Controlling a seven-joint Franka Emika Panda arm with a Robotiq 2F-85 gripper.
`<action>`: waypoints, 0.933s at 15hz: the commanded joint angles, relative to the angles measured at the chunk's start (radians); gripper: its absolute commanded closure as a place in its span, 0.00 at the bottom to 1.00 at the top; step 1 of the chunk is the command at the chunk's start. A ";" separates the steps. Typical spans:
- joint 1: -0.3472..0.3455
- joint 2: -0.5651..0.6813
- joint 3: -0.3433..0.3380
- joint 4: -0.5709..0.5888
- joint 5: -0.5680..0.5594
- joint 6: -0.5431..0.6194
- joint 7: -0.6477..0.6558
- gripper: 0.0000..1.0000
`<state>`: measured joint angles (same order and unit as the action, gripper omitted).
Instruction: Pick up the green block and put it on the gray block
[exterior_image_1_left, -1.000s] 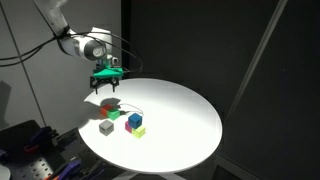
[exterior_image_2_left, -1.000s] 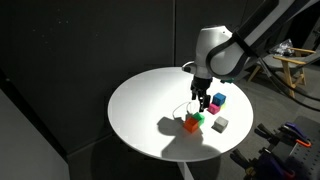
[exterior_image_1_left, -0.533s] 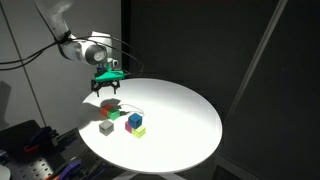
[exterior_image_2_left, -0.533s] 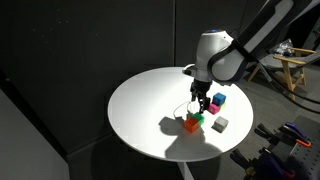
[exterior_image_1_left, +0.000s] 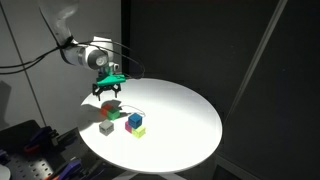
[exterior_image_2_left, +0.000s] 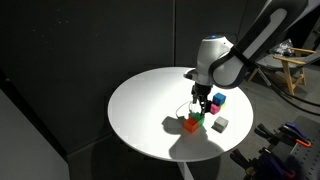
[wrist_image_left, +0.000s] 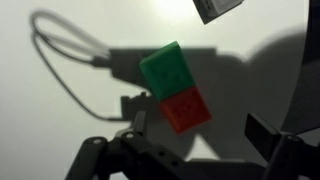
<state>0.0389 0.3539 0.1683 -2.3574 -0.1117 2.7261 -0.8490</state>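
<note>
Below my open, empty end effector (wrist_image_left: 196, 120), the green block (wrist_image_left: 170, 70), a cube skewed diagonally, abuts the red block (wrist_image_left: 187, 108); both unmoved since earlier.

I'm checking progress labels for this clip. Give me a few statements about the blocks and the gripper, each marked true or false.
1. The green block lies on the table touching a red block. True.
2. The jaws of the gripper are shut on the green block. False: they stand open and empty, above the blocks.
3. The green block rests on the gray block. False: the gray block stands apart with nothing on it.
4. The table is round and white. True.
</note>
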 joint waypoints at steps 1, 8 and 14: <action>-0.020 0.008 -0.006 -0.004 -0.039 0.022 -0.005 0.00; -0.030 0.036 -0.022 0.000 -0.071 0.029 -0.005 0.00; -0.033 0.065 -0.032 0.005 -0.097 0.047 -0.006 0.00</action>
<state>0.0221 0.4049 0.1364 -2.3572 -0.1750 2.7466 -0.8490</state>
